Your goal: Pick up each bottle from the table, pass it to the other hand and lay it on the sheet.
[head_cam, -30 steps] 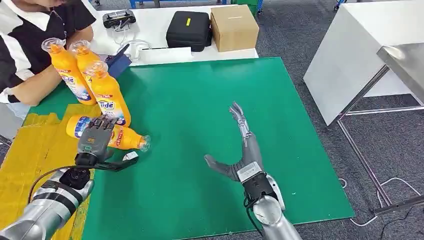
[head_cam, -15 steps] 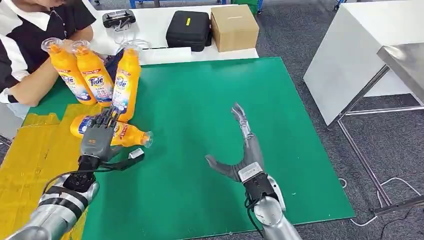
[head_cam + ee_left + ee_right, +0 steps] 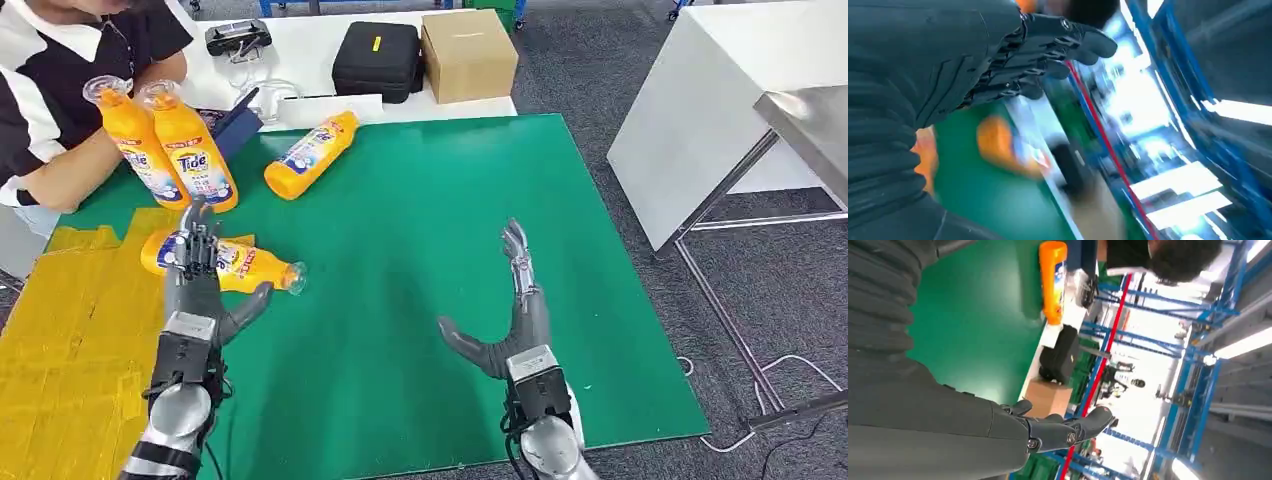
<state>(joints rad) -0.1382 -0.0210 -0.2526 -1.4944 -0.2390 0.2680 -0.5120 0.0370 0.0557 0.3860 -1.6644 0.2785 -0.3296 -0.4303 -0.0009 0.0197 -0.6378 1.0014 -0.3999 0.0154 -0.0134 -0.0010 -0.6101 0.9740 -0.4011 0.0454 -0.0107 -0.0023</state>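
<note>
Left hand (image 3: 197, 290): fingers extended and spread, thumb out to the side, palm holding nothing. Its fingertips overlap the lying bottle (image 3: 222, 262) in the head view; whether they touch it or hover just above cannot be told. The left wrist view is motion-blurred and shows the same hand (image 3: 1013, 60) with fingers stretched out and nothing between them.

Right hand (image 3: 510, 315): open, fingers straight, thumb splayed wide, empty, above the green mat (image 3: 420, 200) and well apart from every bottle. The right wrist view agrees: hand (image 3: 1058, 432) flat and holding nothing.

Bottle count: four orange detergent bottles.
- One, the lying bottle, on its side across the edge where the yellow sheet (image 3: 70, 330) meets the green mat, cap pointing onto the mat.
- Two upright bottles (image 3: 165, 150), touching side by side, at the far left corner of the green mat, just beside the person's arm (image 3: 70, 170).
- One toppled bottle (image 3: 310, 155) on its side on the green mat near its far edge, apart from the upright pair; it also appears in the right wrist view (image 3: 1053, 282).

Beyond the green mat's far edge, on the white table (image 3: 300, 60): one black case (image 3: 378, 60), one cardboard box (image 3: 468, 55), one controller (image 3: 238, 38)
</note>
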